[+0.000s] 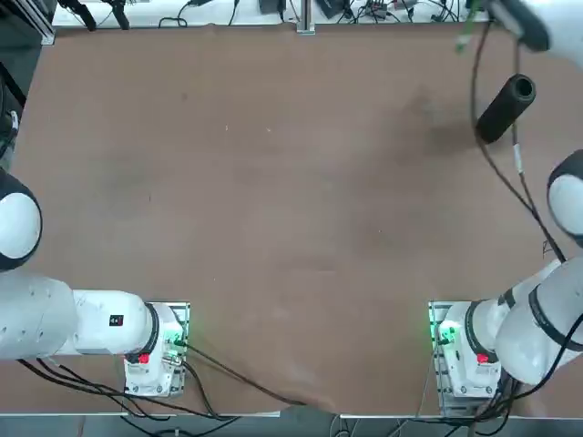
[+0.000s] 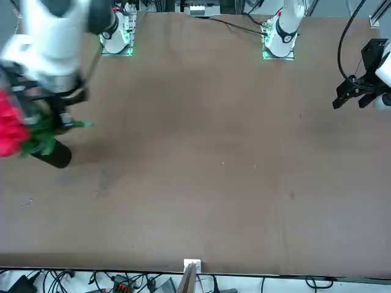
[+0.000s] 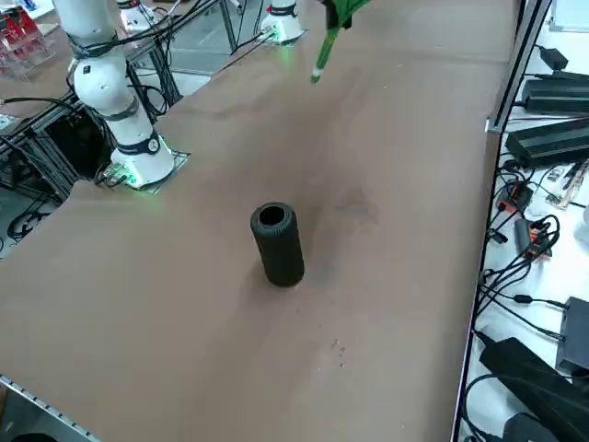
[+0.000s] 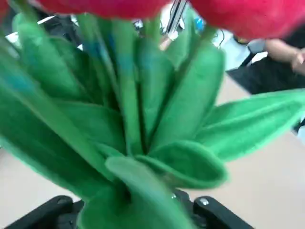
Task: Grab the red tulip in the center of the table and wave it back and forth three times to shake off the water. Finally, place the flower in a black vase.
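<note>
The red tulip [image 2: 8, 130] is held up in the air by my right gripper [image 2: 59, 115], which is shut on its stem just below the green leaves [image 2: 46, 138]. In the right wrist view the leaves [image 4: 143, 124] fill the picture, the red blooms [image 4: 248, 16] show beyond them, and the gripper [image 4: 138, 212] is mostly hidden under them. The thin green stem end [image 3: 323, 53] hangs free above the table [image 3: 396, 166]. The black vase [image 3: 277, 243] stands upright, mouth up, near the table's right far corner [image 1: 506, 107], close below the flower [image 1: 466, 32].
The parked left arm [image 1: 82, 319] sits at the near left, its gripper [image 2: 357, 91] over the table's edge. The right arm's base [image 1: 460, 350] is at the near right. Cables and power bricks [image 3: 552, 138] lie along the table's far side.
</note>
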You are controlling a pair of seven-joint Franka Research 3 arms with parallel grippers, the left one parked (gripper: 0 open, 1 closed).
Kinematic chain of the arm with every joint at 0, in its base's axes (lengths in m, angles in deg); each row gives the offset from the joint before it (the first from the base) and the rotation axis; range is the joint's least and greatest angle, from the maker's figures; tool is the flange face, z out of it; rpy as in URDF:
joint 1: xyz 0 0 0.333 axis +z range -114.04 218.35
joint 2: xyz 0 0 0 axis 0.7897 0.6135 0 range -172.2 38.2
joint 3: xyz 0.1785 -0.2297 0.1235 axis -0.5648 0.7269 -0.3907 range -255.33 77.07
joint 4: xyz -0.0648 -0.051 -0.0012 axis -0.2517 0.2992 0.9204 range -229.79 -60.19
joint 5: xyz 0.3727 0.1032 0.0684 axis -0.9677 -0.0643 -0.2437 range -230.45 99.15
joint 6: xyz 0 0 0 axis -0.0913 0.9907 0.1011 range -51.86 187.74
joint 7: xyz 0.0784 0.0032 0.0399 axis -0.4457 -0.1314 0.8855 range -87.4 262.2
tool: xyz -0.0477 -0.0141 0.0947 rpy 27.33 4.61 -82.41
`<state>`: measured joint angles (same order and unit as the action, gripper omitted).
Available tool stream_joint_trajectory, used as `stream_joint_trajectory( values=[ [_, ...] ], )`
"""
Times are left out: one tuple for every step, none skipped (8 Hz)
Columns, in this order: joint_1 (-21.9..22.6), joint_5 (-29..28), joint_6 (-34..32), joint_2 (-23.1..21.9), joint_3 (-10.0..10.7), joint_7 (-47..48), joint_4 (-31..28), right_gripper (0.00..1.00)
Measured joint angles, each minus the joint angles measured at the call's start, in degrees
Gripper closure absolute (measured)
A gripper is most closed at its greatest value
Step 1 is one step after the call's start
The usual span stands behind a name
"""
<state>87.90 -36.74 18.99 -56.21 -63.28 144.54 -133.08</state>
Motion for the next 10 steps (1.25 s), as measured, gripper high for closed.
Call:
stream_joint_trajectory(
  values=[
    [-5.25,-2.85,3.89,-0.71,2.09,-9.02,-0.06,0.85],
    [-11.32,-6.8,7.51,-0.97,2.67,-17.57,-0.12,0.85],
    [-16.71,-10.19,10.45,-0.87,2.75,-25.02,-0.3,0.85],
    [-21.39,-14.03,12.64,-0.69,2.74,-31.59,-0.57,0.85],
    [-24.49,-17.54,13.36,-0.62,2.75,-36.64,-0.81,0.85],
    [-25.27,-19.34,13.3,-0.65,2.61,-38.99,-0.85,0.85],
    [-24.41,-19.9,12.58,-0.77,1.42,-39.2,-0.82,0.85],
    [-21.28,-19.93,11.09,-0.84,0.17,-37.16,-0.78,0.85],
    [-16.45,-19.83,9.44,-0.83,-0.47,-32.44,-0.75,0.85],
    [-11.12,-19.61,7.12,-0.81,-0.86,-26.86,-0.68,0.85]
  ],
)
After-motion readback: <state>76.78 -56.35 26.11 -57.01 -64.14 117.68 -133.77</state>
